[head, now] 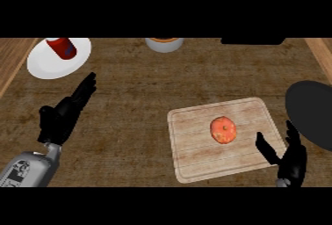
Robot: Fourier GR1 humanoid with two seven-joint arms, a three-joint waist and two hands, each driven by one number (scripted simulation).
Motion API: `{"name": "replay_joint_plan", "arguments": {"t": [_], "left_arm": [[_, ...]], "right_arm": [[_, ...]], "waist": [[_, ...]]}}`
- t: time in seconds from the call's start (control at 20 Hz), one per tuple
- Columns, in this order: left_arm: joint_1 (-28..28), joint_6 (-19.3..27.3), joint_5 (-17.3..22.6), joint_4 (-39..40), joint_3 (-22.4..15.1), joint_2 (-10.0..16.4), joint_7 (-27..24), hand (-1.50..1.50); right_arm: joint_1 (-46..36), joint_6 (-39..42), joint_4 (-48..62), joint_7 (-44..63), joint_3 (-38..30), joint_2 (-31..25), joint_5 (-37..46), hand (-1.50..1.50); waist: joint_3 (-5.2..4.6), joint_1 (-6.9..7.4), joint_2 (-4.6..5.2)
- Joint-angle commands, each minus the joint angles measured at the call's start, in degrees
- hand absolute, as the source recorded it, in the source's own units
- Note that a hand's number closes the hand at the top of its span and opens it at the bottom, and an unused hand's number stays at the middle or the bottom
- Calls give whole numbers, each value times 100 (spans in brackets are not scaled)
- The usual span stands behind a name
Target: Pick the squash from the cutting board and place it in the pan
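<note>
I count 1 squash (223,130) mid-board (194,154), lower right | 1 pan (312,112) at right edge | 1 plate (48,66) upper left | left hand (62,116) mid-left, fingers straight | right hand (292,157) at board's lower-right corner, fingers apart, clear of squash

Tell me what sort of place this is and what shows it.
Most likely a kitchen counter: a wooden cutting board with a squash on it, a dark pan at the right edge, and a white plate at the far left.
</note>
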Motion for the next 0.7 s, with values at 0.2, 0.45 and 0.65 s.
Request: {"name": "replay_joint_plan", "arguments": {"t": [0.2,0.45,0.65], "left_arm": [[-87,-7,-103,-26,-33,-102,111,0],[-51,76,-187,-103,-173,-249,221,0],[48,-39,-166,-50,-174,-254,68,0]], "right_arm": [[-609,1591,-280,2987,836,-783,1250,-150],[-1401,3585,-510,4160,915,-1080,323,-150],[-2074,4596,-540,4929,824,-985,-618,-150]], "waist": [[5,7,-8],[17,80,4],[17,122,17]]}}
